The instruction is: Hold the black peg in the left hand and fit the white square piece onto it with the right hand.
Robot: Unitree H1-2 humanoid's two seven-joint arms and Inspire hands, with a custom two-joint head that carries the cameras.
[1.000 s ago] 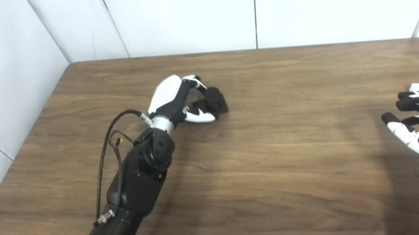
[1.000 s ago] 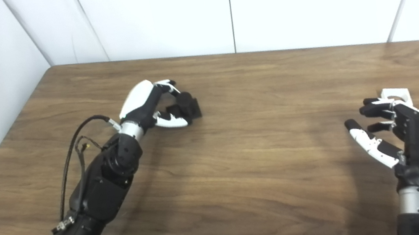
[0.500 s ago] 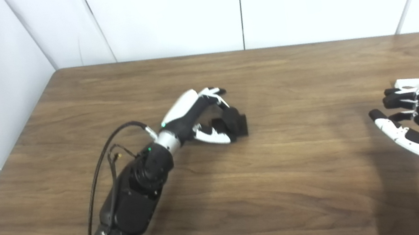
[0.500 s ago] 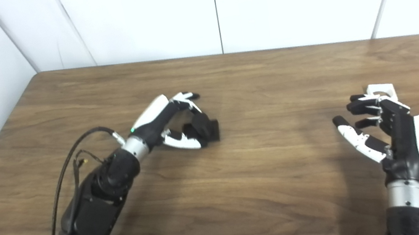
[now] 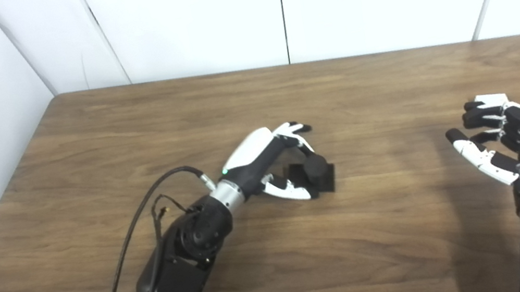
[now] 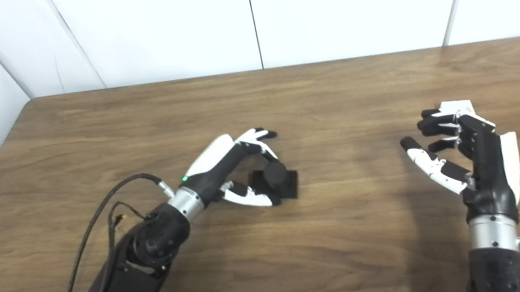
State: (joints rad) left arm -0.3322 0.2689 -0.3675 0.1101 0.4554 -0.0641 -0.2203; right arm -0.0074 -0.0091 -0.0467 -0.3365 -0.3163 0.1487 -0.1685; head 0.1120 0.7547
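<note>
Black peg [image 5: 321,178] held in left hand [image 5: 268,165]; right hand [image 5: 512,140] empty, fingers curled.

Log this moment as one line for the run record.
left robot hand: holding black peg | right robot hand: empty, beside white square piece | fitting: not started

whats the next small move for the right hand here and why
Probably the right hand should reach forward and close on the white square piece. Its fingers are curled and hold nothing, and the piece lies on the wooden table just beyond its fingertips. The left hand is already curled around the black peg, though how firmly is unclear.
</note>
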